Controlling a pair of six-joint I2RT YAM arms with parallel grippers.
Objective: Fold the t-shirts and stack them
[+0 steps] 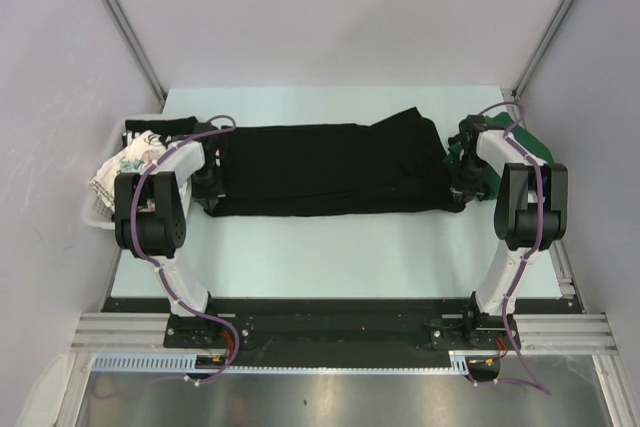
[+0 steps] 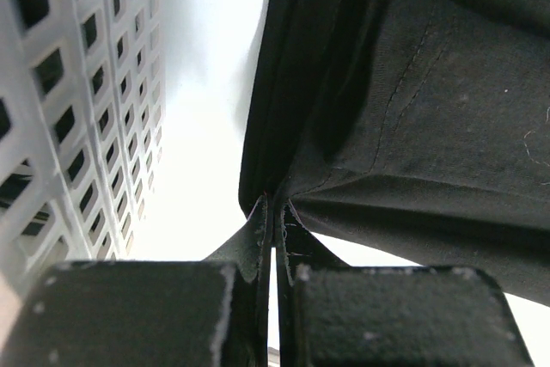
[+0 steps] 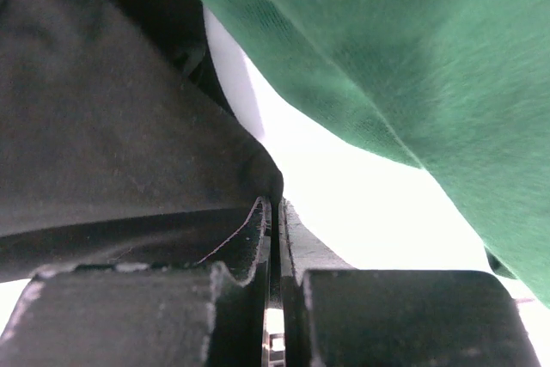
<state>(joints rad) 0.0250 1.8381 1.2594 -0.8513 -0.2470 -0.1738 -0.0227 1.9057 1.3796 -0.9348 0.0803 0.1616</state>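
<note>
**Step in hand:** the fold of the black shirt (image 1: 330, 169). It lies across the middle of the table (image 1: 330, 257) as a long band running left to right between your arms. Its far right part is looser and bunched.

**Left gripper** (image 2: 273, 212): jaws clenched on a thin edge of the black shirt at its left end. The basket (image 2: 69, 100) stands just beside it, on its left.

**Right gripper** (image 3: 275, 212): jaws clenched on the right end of the same shirt. The green shirt (image 3: 412, 58) sits close on its right, apart from the pinch. In the top view it lies bunched at the right edge of the table, partly under that arm.

**Other items:** the floral shirt (image 1: 122, 165) and the lettered shirt (image 1: 150, 133) are in the basket, unfolded. No stack shows anywhere.

**Judgement:** you are early in the task, with the first shirt mid-fold and three more to come.

**Next move:**
- It calls for the right gripper to let go and grip again, with the left one holding still so the layers do not slip.
- I cannot tell whether another lengthwise fold or an end-to-end fold is due.
- Whichever fold it is, keep the right end clear of the green shirt, which could drag along with it.
- Release the right pinch now, and keep the left one.
</note>
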